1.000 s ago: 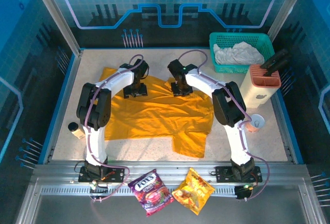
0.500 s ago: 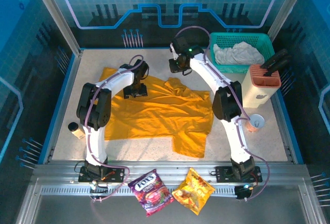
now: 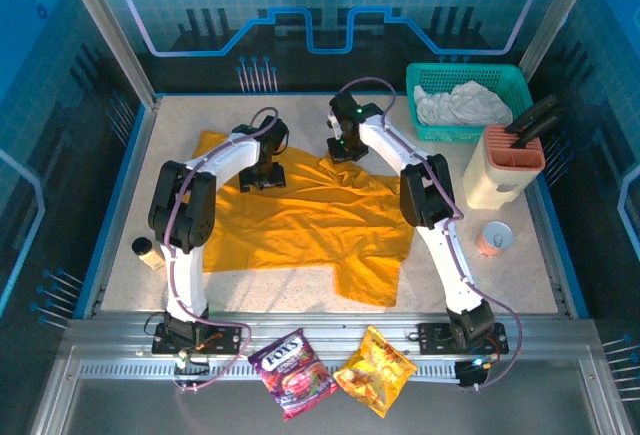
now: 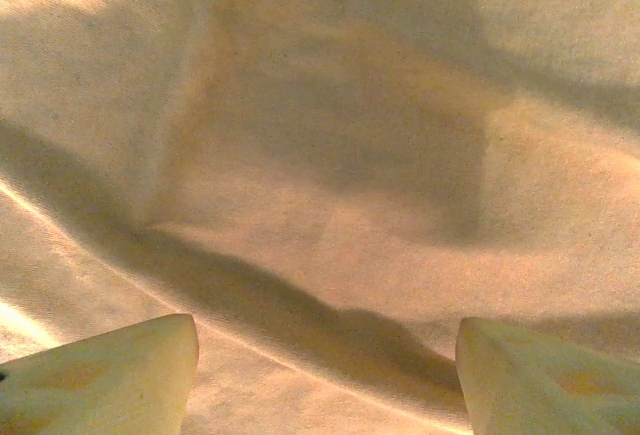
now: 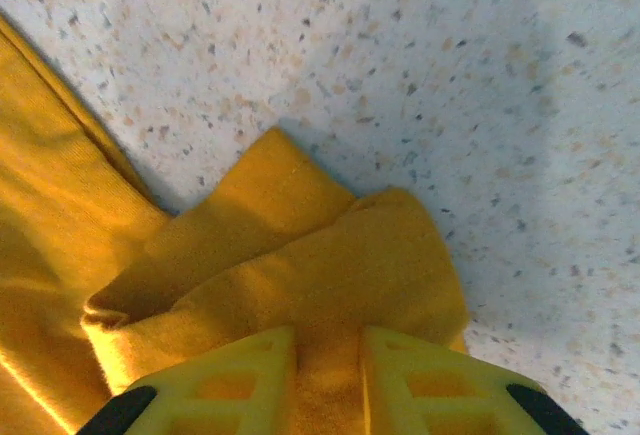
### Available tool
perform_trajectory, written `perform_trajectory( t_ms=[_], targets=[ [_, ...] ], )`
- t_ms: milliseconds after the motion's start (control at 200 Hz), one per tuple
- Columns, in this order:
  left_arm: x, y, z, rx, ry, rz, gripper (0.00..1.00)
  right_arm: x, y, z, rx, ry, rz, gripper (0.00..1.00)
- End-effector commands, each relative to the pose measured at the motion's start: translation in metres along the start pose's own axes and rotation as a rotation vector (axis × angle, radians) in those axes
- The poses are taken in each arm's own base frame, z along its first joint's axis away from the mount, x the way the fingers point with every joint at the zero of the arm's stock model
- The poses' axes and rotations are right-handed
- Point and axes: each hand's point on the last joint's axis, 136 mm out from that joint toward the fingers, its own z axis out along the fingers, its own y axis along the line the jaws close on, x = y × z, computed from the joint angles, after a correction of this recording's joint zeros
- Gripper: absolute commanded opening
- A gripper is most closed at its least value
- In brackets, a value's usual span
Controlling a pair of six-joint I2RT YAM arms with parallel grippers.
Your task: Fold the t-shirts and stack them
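A golden-orange short-sleeved cloth t-shirt lies spread on the speckled tabletop left of a green mesh basket, its bunched far corner nearest the basket pinched in the right claw, while the left claw hovers open over cloth farther from the basket.

My right gripper is showing yellow-green fingers against the plain golden-orange cloth t-shirt. The pale flat tabletop is showing grey and brown speckles. The crumpled whitish-grey cloth shirt is sitting pale against the teal-green plastic mesh basket. I am also seeing a purple glossy snack packet.
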Motion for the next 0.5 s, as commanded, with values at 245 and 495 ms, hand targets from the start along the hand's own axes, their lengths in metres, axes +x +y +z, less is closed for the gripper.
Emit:
perform_trajectory(
  t_ms=[245, 495],
  targets=[
    [0.003, 0.002, 0.003, -0.012, 0.011, 0.015, 0.70, 0.006, 0.007, -0.003, -0.032, 0.017, 0.010, 0.21],
    [0.003, 0.002, 0.005, -0.018, 0.010, 0.015, 0.70, -0.002, 0.010, -0.018, -0.039, -0.011, 0.017, 0.00]
  ],
)
